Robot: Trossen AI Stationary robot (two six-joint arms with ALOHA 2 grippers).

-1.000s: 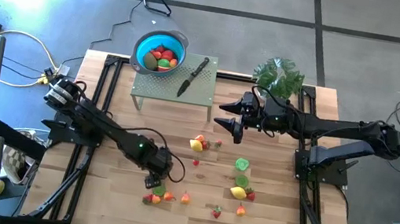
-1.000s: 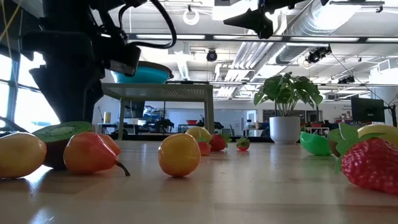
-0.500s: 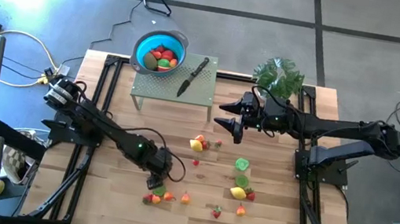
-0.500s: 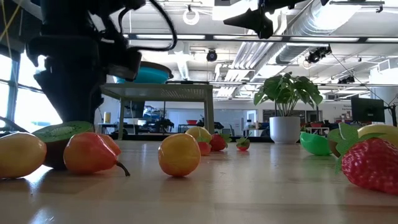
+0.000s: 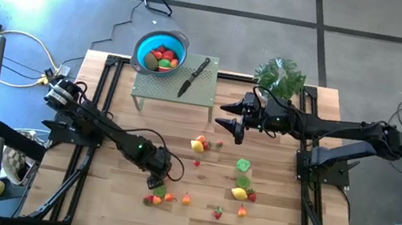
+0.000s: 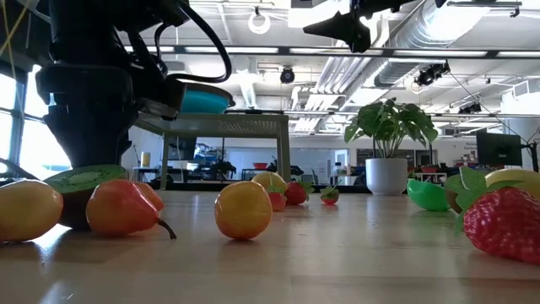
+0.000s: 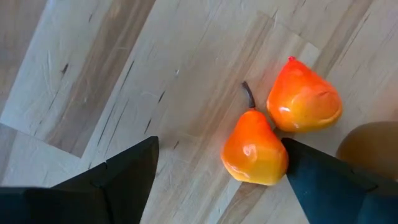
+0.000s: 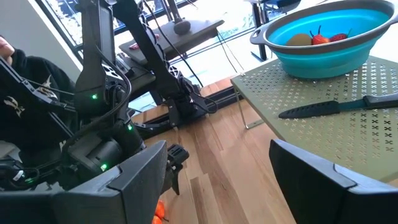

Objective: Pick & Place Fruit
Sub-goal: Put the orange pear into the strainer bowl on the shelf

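Left gripper (image 5: 156, 183) has dropped lower over fruit since earlier frame. Pear (image 7: 255, 149) sits between its wide-open fingers (image 7: 112, 180), untouched, beside orange piece (image 7: 305, 102), on table (image 5: 281, 220) well apart from bowl (image 5: 161, 53). Right gripper (image 5: 231, 117) hovers near bowl's stand (image 5: 175, 86), jaws apart, empty.

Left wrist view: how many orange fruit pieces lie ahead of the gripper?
2. A stemmed orange pear lies by one finger of the left gripper; a second orange piece rests against it, farther out. A brown piece at the edge is cut off; more may be hidden.
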